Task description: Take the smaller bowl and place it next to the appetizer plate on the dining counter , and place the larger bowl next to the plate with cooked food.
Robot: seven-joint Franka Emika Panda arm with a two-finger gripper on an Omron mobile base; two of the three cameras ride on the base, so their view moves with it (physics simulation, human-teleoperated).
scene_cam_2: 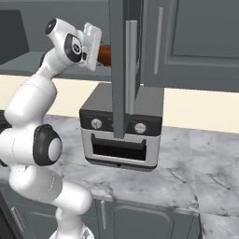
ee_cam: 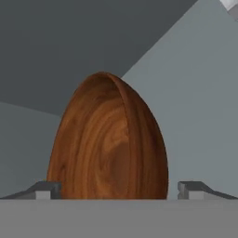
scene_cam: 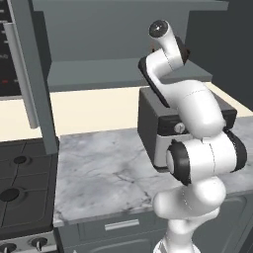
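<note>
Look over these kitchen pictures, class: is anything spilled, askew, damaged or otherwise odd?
Nothing looks spilled or damaged. The smaller bowl sits between the open tool fingertips, up in the open wall cabinet. The toaster oven stands square on the marbled worktop.

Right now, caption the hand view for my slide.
Open gripper straddling the smaller bowl inside the cabinet.

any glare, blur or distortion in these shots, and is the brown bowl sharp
Hand view: the smaller bowl fills the centre, grain sharp, stretched egg-shaped by the close, tilted angle, between the open gripper. Right base view: soft sheen on the toaster oven. Left base view: flat light, no glare.
</note>
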